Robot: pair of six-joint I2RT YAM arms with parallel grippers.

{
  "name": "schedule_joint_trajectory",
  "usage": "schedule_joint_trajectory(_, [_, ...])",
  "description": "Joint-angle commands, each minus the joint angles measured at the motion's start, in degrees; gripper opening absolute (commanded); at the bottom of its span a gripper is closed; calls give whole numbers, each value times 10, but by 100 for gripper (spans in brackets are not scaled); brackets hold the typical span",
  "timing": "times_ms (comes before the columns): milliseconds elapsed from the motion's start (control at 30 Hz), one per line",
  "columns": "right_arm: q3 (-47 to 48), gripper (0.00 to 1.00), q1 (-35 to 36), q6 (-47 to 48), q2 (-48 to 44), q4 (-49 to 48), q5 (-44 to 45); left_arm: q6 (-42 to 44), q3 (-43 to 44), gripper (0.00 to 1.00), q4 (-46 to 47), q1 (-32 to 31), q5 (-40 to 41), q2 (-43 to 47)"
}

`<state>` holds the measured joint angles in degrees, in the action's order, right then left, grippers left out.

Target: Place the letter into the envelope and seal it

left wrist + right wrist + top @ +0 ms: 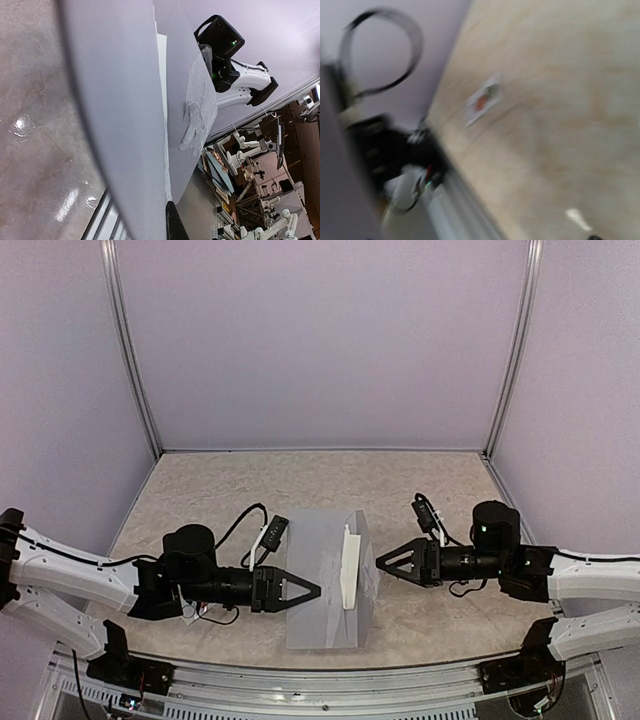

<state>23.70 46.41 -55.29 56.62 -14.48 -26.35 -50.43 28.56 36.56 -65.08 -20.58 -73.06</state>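
Observation:
The grey envelope (318, 585) is held up above the table by my left gripper with its flap (366, 570) raised along the right side. The white letter (350, 568) stands on edge in the opening by the flap. My left gripper (312, 592) lies over the envelope's left part, fingers drawn to a point. In the left wrist view the grey envelope panel (115, 100) fills the frame right by one black fingertip (175, 225), with the letter's white edge (162, 65) and the flap (190, 90) beyond. My right gripper (380, 562) is wide open, its tip just right of the flap. The right wrist view is blurred.
A small white sticker card (484, 100) lies on the beige table (560, 125) in the right wrist view. The left arm shows there as a dark blur (390, 145). Purple walls close in the table on three sides, and a metal rail (330, 680) runs along the front edge.

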Motion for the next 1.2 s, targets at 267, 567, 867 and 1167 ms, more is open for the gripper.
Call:
schedule_joint_trajectory(267, [72,70,75,43,114,-142,-99,8,30,0,34,-14,-28,-25])
schedule_joint_trajectory(567, [67,44,91,-7,190,-287,-124,7,33,0,36,-19,-43,-29])
schedule_joint_trajectory(867, [56,0,98,-19,213,-317,-110,2,21,29,31,-18,-12,-22])
schedule_joint_trajectory(1167, [79,0,67,3,223,14,64,-25,4,76,-249,34,192,73])
